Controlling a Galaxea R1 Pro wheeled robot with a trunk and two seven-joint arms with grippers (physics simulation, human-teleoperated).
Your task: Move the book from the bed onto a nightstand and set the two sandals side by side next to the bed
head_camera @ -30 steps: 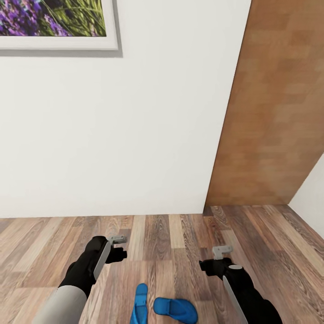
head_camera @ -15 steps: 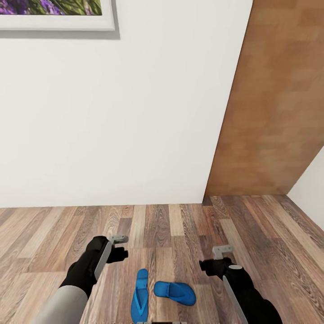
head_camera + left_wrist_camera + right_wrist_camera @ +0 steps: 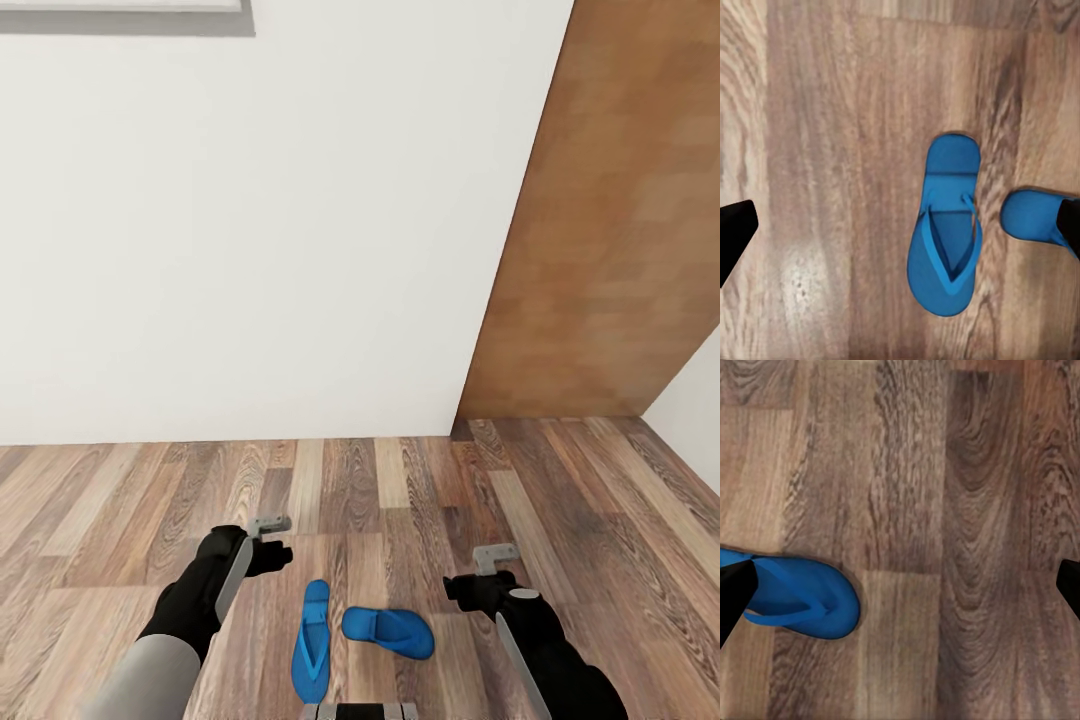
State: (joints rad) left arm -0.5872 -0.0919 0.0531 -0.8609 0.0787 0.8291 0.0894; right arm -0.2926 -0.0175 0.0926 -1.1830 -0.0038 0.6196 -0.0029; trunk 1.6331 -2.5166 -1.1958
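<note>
Two bright blue sandals lie on the wood-plank floor between my arms. One sandal points lengthwise away from me. The other sandal lies crosswise just right of it, its end close to the first. My left gripper hangs open above the floor to the left of the lengthwise sandal, holding nothing. My right gripper is open over bare planks to the right of the crosswise sandal. The book, the bed and the nightstand are out of view.
A white wall rises straight ahead, with the lower edge of a picture frame at the top left. A brown wooden door stands at the right. A bit of my own base shows at the picture's bottom edge.
The whole picture has slid upward, so the camera has moved; more floor and both whole sandals show now. The sandals lie as before. My left gripper has edged slightly forward.
</note>
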